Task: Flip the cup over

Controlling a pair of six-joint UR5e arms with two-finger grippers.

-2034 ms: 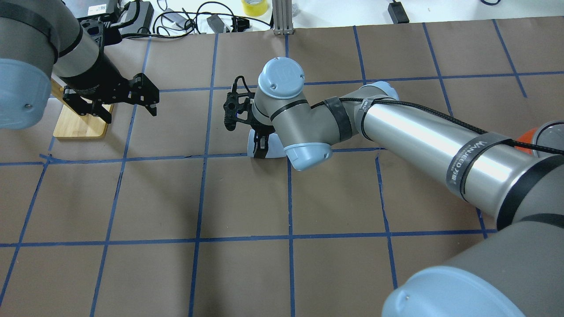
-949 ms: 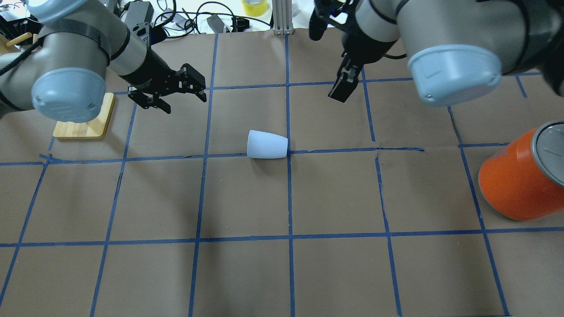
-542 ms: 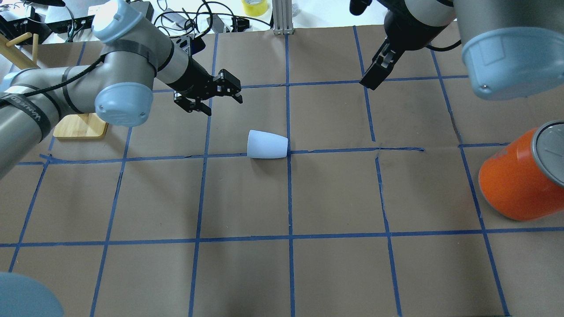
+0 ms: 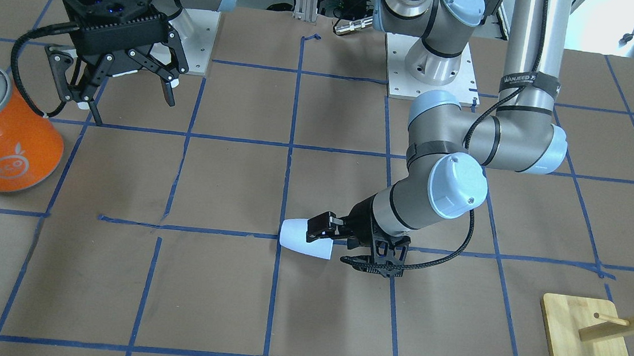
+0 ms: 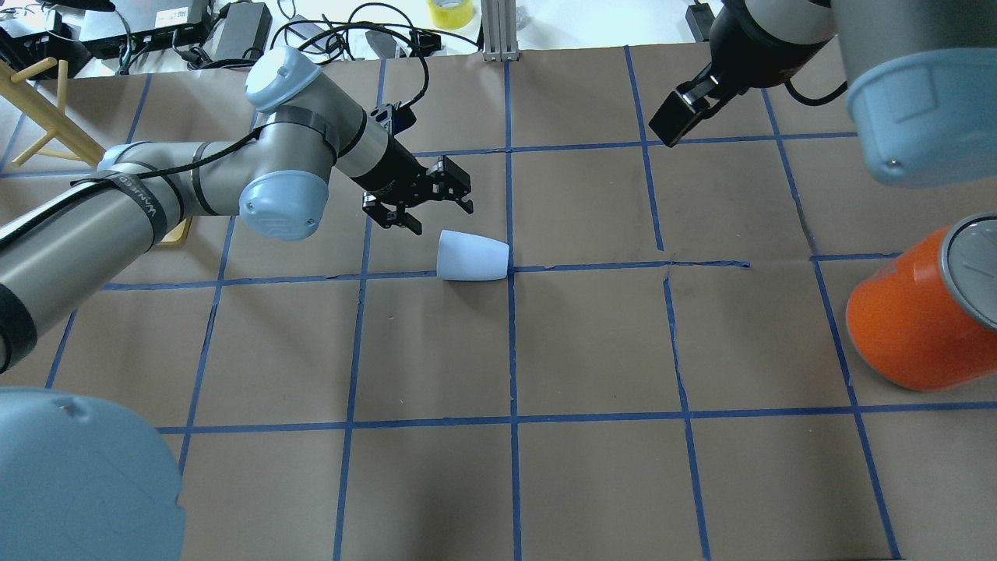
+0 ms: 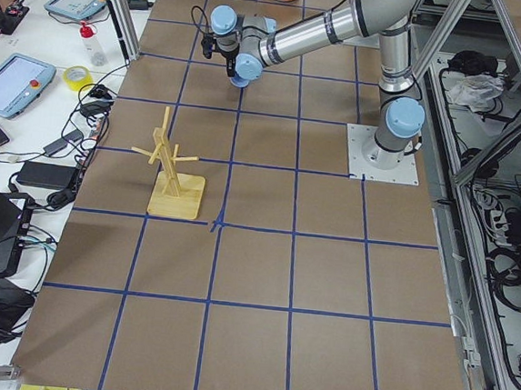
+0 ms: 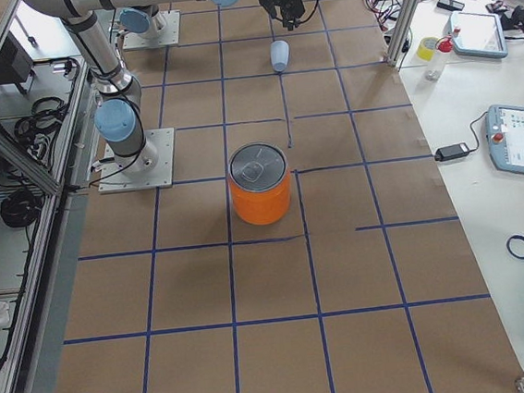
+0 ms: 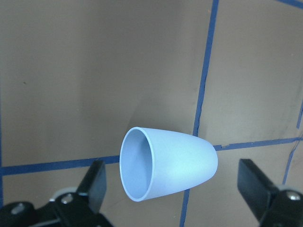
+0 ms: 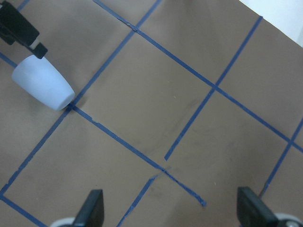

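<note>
The pale lavender-blue cup [image 5: 472, 257] lies on its side on the brown paper, mouth toward my left gripper; it also shows in the front view [image 4: 305, 239] and the right wrist view [image 9: 42, 83]. My left gripper [image 5: 438, 219] is open, low, just behind and left of the cup's mouth, apart from it. In the left wrist view the cup [image 8: 165, 163] lies ahead between the two open fingers [image 8: 96, 182]. My right gripper [image 4: 125, 91] is open and empty, raised at the back right, far from the cup.
A large orange can [image 5: 917, 312] with a silver lid stands at the right edge. A wooden peg stand [image 4: 587, 338] on a bamboo base stands at the left side. Cables and devices lie beyond the table's far edge.
My left gripper has moved right and down, close to the cup's mouth. My right arm has drawn far back and right. The cup has not moved.
</note>
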